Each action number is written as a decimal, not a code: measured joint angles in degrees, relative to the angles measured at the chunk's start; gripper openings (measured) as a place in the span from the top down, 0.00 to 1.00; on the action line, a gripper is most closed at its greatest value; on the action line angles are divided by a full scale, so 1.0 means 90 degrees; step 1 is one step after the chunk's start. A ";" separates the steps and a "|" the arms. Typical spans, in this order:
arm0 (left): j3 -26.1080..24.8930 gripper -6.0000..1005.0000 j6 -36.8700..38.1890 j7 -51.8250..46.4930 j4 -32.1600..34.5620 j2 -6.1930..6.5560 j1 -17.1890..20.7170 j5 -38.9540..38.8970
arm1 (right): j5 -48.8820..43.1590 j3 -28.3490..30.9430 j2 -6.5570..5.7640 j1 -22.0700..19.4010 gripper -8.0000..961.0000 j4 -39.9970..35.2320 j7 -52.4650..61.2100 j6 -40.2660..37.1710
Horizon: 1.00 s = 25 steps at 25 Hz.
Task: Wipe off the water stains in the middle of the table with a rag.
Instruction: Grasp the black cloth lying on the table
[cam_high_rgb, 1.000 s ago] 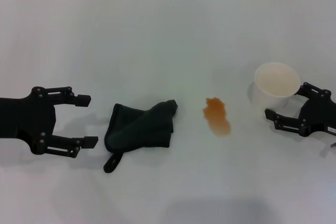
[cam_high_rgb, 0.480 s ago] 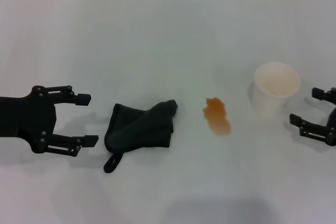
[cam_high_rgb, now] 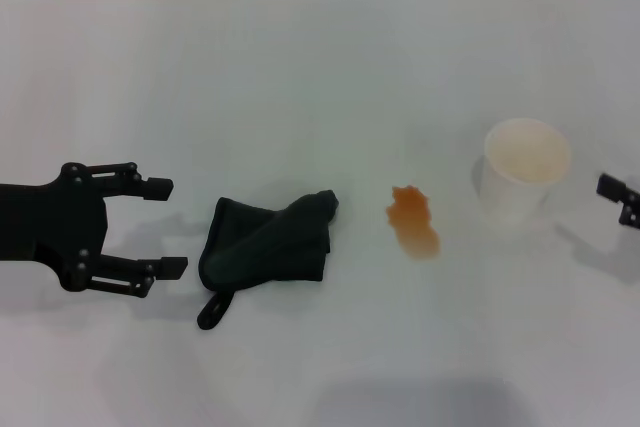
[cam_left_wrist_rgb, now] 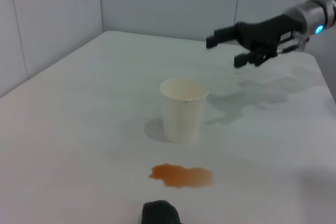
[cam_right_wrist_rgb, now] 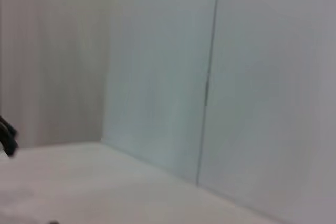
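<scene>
While the rag (cam_high_rgb: 268,245) lies crumpled on the table (cam_high_rgb: 320,77), we see our left gripper (cam_high_rgb: 165,228) raised over the surface just to its left, fingers spread wide apart and holding nothing. A loop tab sticks out from the rag's near corner. To the right of the rag, apart from it, the water stains (cam_high_rgb: 413,220) form one orange-brown blotch. A paper cup (cam_high_rgb: 522,168) stands upright further right. Our right gripper (cam_left_wrist_rgb: 237,46) is at the table's right edge beyond the cup, raised off the surface, fingers apart and empty.
</scene>
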 joint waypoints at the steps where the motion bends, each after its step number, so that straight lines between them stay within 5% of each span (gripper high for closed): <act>1: 0.0000 0.23 -0.0001 0.0000 0.0000 -0.0001 -0.0001 0.0000 | 0.0061 -0.0003 -0.0005 0.0015 0.10 -0.0109 0.0023 -0.0123; 12: -0.0004 0.23 -0.0045 -0.0038 0.0000 -0.0018 -0.0116 -0.0001 | -0.0132 -0.0566 -0.0040 0.0845 0.10 -0.0837 0.0520 -0.0290; 25: 0.0000 0.24 -0.0114 -0.0071 0.0000 -0.0016 -0.0167 -0.0001 | -0.2476 -0.0674 -0.0046 0.1268 0.10 -0.2465 0.2763 -0.0150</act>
